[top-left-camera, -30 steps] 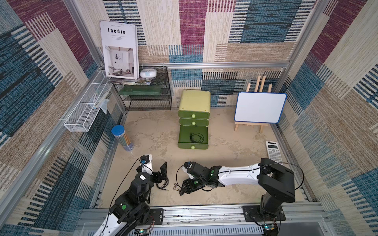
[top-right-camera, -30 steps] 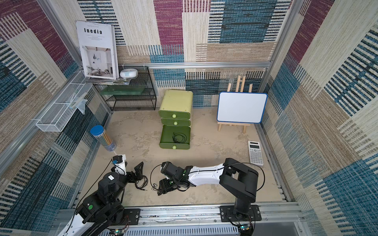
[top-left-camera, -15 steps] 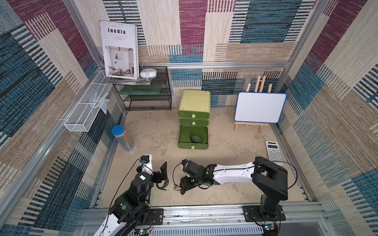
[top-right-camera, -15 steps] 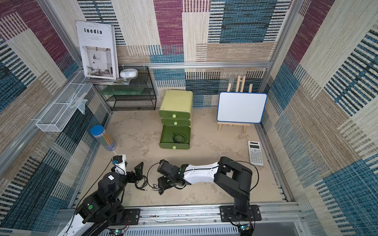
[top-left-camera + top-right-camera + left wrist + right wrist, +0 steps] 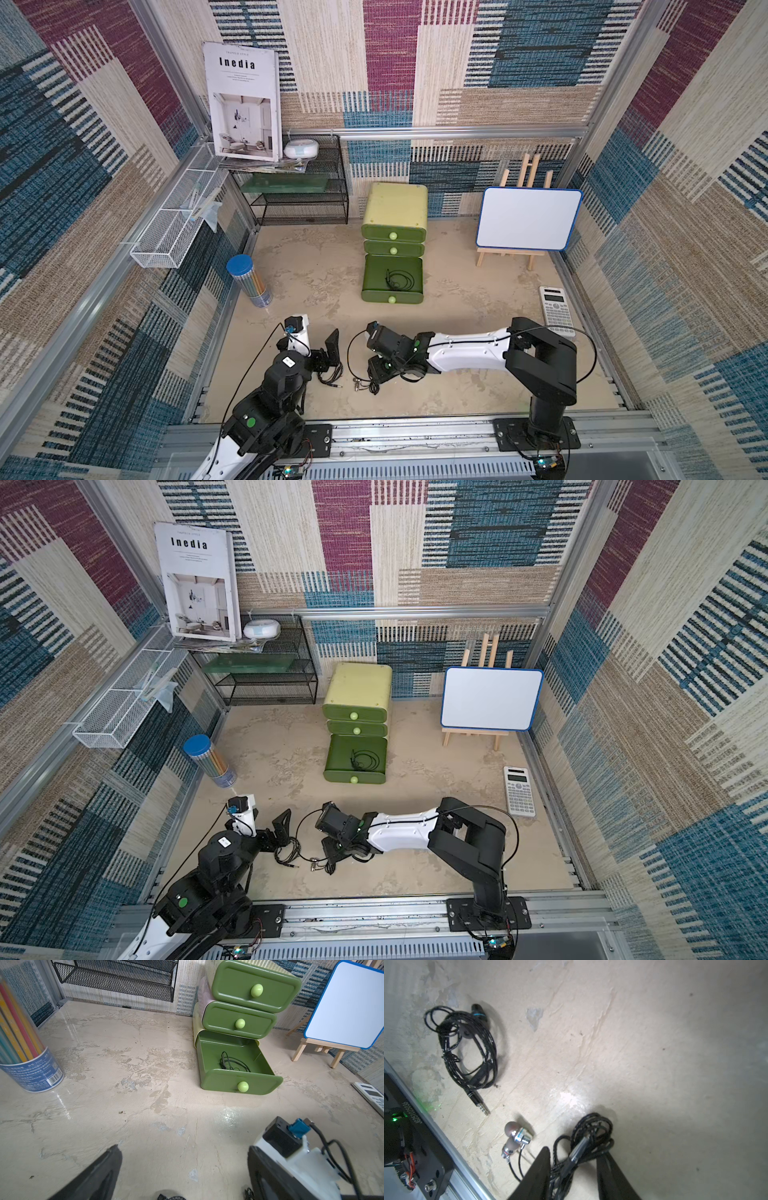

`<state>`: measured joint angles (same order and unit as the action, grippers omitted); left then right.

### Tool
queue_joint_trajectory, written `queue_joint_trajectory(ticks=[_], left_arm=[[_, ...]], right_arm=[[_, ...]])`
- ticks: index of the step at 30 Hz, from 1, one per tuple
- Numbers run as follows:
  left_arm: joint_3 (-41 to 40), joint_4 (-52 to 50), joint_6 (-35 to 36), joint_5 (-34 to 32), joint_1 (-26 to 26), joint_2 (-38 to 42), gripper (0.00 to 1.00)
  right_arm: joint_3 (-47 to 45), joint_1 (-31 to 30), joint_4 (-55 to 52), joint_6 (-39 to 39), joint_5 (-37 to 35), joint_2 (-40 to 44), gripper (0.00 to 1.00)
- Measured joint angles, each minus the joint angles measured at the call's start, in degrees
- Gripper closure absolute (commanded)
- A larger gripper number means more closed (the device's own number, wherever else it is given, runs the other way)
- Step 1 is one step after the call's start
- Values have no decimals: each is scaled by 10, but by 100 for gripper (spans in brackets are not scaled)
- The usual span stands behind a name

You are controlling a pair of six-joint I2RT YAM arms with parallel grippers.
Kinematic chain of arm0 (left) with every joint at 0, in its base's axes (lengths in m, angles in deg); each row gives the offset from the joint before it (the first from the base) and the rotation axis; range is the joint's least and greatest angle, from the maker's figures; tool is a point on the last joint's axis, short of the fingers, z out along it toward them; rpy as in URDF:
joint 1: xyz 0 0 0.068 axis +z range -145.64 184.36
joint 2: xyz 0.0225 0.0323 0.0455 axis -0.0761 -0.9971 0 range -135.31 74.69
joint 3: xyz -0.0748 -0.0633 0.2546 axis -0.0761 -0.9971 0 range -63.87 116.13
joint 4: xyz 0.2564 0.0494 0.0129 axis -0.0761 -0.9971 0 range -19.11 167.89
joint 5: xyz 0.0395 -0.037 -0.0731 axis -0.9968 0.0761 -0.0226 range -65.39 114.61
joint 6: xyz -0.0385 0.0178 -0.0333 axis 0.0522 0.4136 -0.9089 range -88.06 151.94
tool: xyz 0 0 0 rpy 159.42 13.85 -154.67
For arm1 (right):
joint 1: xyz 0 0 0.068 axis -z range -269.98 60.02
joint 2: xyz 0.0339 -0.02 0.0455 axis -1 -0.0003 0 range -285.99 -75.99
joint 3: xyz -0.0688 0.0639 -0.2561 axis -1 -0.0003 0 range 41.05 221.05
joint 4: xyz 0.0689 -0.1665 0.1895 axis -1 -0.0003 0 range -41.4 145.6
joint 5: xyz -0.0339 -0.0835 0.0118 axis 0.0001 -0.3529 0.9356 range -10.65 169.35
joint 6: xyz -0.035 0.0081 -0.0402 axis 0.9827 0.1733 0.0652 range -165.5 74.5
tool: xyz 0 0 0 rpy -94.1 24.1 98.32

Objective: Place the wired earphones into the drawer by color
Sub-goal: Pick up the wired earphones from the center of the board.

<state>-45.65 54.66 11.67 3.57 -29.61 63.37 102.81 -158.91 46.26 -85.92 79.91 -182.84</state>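
A black bundle of wired earphones (image 5: pixel 591 1126) with silver earbuds (image 5: pixel 519 1136) lies on the floor near the front. My right gripper (image 5: pixel 574 1153) is down over it, and its fingers are closing around the cable. In both top views that gripper (image 5: pixel 380 368) (image 5: pixel 332 848) sits low at the bundle. Another black bundle (image 5: pixel 467 1049) (image 5: pixel 330 374) lies loose just below my left gripper (image 5: pixel 184 1148) (image 5: pixel 318 345), which is wide open and holds nothing. The green cabinet's bottom drawer (image 5: pixel 392 297) (image 5: pixel 239 1082) is pulled out, and black earphones (image 5: pixel 232 1062) lie inside. Its upper two drawers are closed.
A blue-capped pencil tube (image 5: pixel 249 278) stands at the left. A whiteboard on an easel (image 5: pixel 528 218) and a calculator (image 5: pixel 557 311) are at the right. A black wire shelf (image 5: pixel 299 195) stands at the back left. The metal rail (image 5: pixel 374 432) runs along the front edge.
My right arm has moved slightly toward the back over the earbud bundle, and its jaws have narrowed round the cable. The left arm has not moved.
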Motion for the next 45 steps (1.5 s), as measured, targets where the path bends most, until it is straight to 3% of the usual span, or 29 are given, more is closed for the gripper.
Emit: queue_joint_trajectory(ticks=[18,33,45], left_arm=[[0,-2,0,0,0,3,2],[0,-2,0,0,0,3,2],[0,-2,0,0,0,3,2]], right_arm=[[23,-7,-29,12,-30,-17,92],[16,-7,-62,24,-36,42,100],[3,33,-75,45,-107,139,100]])
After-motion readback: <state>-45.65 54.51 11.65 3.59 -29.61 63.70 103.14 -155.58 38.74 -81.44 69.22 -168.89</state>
